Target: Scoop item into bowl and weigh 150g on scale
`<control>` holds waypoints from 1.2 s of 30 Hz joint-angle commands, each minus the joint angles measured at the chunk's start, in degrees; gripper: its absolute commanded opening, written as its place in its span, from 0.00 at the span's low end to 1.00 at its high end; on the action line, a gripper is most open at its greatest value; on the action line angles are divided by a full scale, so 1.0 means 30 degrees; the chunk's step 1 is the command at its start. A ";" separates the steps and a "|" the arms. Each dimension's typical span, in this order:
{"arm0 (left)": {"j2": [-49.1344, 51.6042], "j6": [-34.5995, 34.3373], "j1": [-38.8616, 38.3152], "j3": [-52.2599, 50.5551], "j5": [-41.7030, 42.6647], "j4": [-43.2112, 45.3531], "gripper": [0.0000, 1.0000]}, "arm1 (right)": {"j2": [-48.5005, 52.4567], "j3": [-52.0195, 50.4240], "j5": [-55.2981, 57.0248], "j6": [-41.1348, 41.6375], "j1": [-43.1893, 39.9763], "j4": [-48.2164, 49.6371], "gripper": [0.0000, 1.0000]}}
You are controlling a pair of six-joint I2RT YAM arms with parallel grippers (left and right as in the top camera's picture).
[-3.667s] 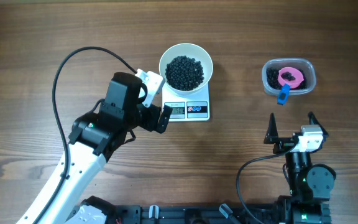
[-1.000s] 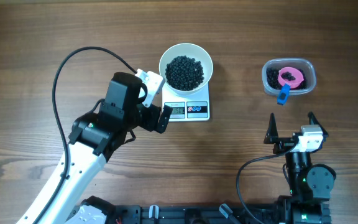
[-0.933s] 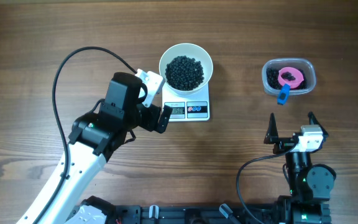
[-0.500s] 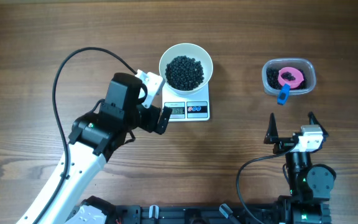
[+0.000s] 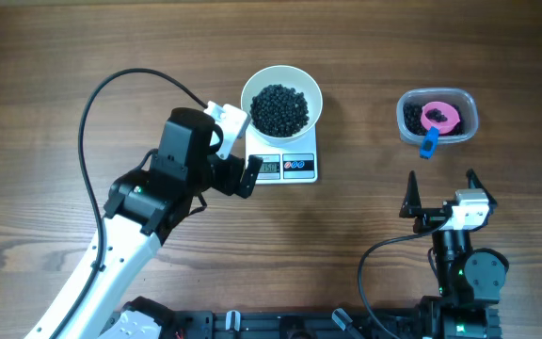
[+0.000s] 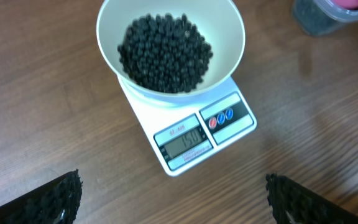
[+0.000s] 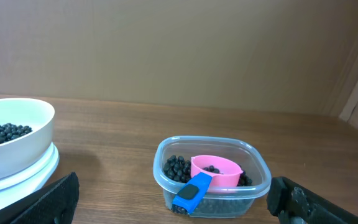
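The white bowl (image 5: 281,87) stands on the white scale (image 5: 298,168) and holds a heap of the black item (image 5: 280,108). In the left wrist view the bowl (image 6: 229,31) with the item (image 6: 165,53) sits on the scale (image 6: 238,123), whose display reads 150. My left gripper (image 5: 245,147) hovers open just left of the scale, empty; its fingertips (image 6: 58,198) frame bare wood. My right gripper (image 5: 441,184) is open and empty near the front right, short of the tub. In the right wrist view the bowl (image 7: 11,155) shows at the left edge.
A clear plastic tub (image 5: 469,113) at the back right holds more black pellets and a pink scoop (image 5: 438,117) with a blue handle (image 5: 429,142). The right wrist view shows the tub (image 7: 213,199) and scoop (image 7: 215,171) ahead. A black cable (image 5: 111,89) loops over the left side.
The left gripper has edged slightly away from the front edge, beside the scale. The right arm, bowl, scale and tub have not moved.
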 commanded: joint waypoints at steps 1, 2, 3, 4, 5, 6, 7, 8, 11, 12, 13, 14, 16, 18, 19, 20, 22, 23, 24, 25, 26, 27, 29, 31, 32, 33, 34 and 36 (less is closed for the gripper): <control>0.0036 0.0364 0.0102 0.0299 0.0029 0.0168 1.00 | -0.0262 -0.0029 0.0284 -0.0073 0.0080 0.0022 1.00; 0.0036 0.0364 0.0102 0.0299 0.0029 0.0182 1.00 | -0.0262 -0.0029 0.0284 -0.0073 0.0080 0.0022 1.00; 0.0036 0.0364 0.0102 0.0299 0.0022 0.0255 1.00 | -0.0262 -0.0029 0.0284 -0.0073 0.0080 0.0022 1.00; 0.0036 0.0357 0.0102 0.0299 0.0022 0.0495 1.00 | -0.0262 -0.0029 0.0284 -0.0073 0.0080 0.0022 1.00; 0.0000 0.0357 0.0102 0.0299 0.0022 0.0430 1.00 | -0.0262 -0.0029 0.0284 -0.0066 0.0080 0.0022 1.00; -0.0051 0.0357 0.0102 0.0284 0.0007 0.0299 1.00 | -0.0262 -0.0029 0.0284 -0.0066 0.0080 0.0022 1.00; -0.0095 0.0350 0.0102 0.0204 -0.0168 0.0291 1.00 | -0.0262 -0.0029 0.0284 -0.0073 0.0080 0.0022 1.00; -0.0270 0.0357 0.0102 0.0102 -0.0466 0.0306 1.00 | -0.0262 -0.0029 0.0277 -0.0073 0.0080 0.0022 1.00; -0.0947 0.0350 0.0124 -0.0306 -0.1676 0.0423 1.00 | -0.0262 -0.0029 0.0277 -0.0073 0.0080 0.0022 1.00; -0.1239 0.0335 0.0124 -0.0459 -0.1902 0.0430 1.00 | -0.0262 -0.0029 0.0284 -0.0066 0.0080 0.0022 1.00; -0.1588 0.0175 0.0124 -0.0641 -0.2091 0.0423 1.00 | -0.0262 -0.0029 0.0277 -0.0073 0.0080 0.0022 1.00; -0.2011 -0.0321 0.0131 -0.0903 -0.2229 0.0459 1.00 | -0.0262 -0.0029 0.0277 -0.0073 0.0080 0.0022 1.00; -0.2812 -0.2127 0.0277 -0.1392 -0.2594 0.0641 1.00 | -0.0262 -0.0029 0.0277 -0.0073 0.0080 0.0022 1.00; -0.3614 -0.3614 0.0539 -0.1814 -0.2718 0.0860 1.00 | -0.0262 -0.0029 0.0277 -0.0066 0.0080 0.0022 1.00; -0.3993 -0.4080 0.0670 -0.2018 -0.2718 0.1005 1.00 | -0.0262 -0.0029 0.0284 -0.0066 0.0080 0.0022 1.00; -0.4350 -0.4452 0.0787 -0.2222 -0.2761 0.1144 1.00 | -0.0262 -0.0029 0.0284 -0.0066 0.0080 0.0022 1.00; -0.5056 -0.5523 0.1027 -0.2732 -0.3315 0.1508 1.00 | -0.0262 -0.0029 0.0284 -0.0073 0.0080 0.0022 1.00; -0.5297 -0.5945 0.1115 -0.2943 -0.3585 0.1647 1.00 | -0.0262 -0.0029 0.0284 -0.0066 0.0080 0.0022 1.00; -0.5603 -0.6477 0.1253 -0.3249 -0.3861 0.1872 1.00 | -0.0262 -0.0029 0.0284 -0.0073 0.0080 0.0022 1.00; -0.5887 -0.7118 0.1399 -0.3570 -0.4087 0.2106 1.00 | -0.0262 -0.0029 0.0284 -0.0073 0.0080 0.0022 1.00; -0.6244 -0.7970 0.1632 -0.4044 -0.4240 0.2514 1.00 | -0.0262 -0.0029 0.0284 -0.0066 0.0080 0.0022 1.00; -0.6462 -0.8393 0.1814 -0.4350 -0.4218 0.2820 1.00 | -0.0262 -0.0029 0.0284 -0.0066 0.0080 0.0022 1.00; -0.7023 -0.9318 0.2339 -0.5238 -0.4197 0.3818 1.00 | -0.0262 -0.0029 0.0284 -0.0073 0.0080 0.0022 1.00; -0.7410 -0.9289 0.2601 -0.5982 -0.4138 0.4714 1.00 | -0.0262 -0.0029 0.0284 -0.0066 0.0080 0.0022 1.00; -0.7599 -0.9289 0.2732 -0.6426 -0.4138 0.5231 1.00 | -0.0262 -0.0029 0.0284 -0.0073 0.0080 0.0022 1.00; -0.7737 -0.9282 0.2812 -0.6739 -0.4138 0.5595 1.00 | -0.0262 -0.0029 0.0284 -0.0073 0.0080 0.0022 1.00; -0.7970 -0.9071 0.2943 -0.7300 -0.4138 0.6266 1.00 | -0.0262 -0.0029 0.0284 -0.0066 0.0080 0.0022 1.00; -0.8233 -0.9078 0.3155 -0.7905 -0.4138 0.6885 1.00 | -0.0262 -0.0029 0.0284 -0.0066 0.0080 0.0022 1.00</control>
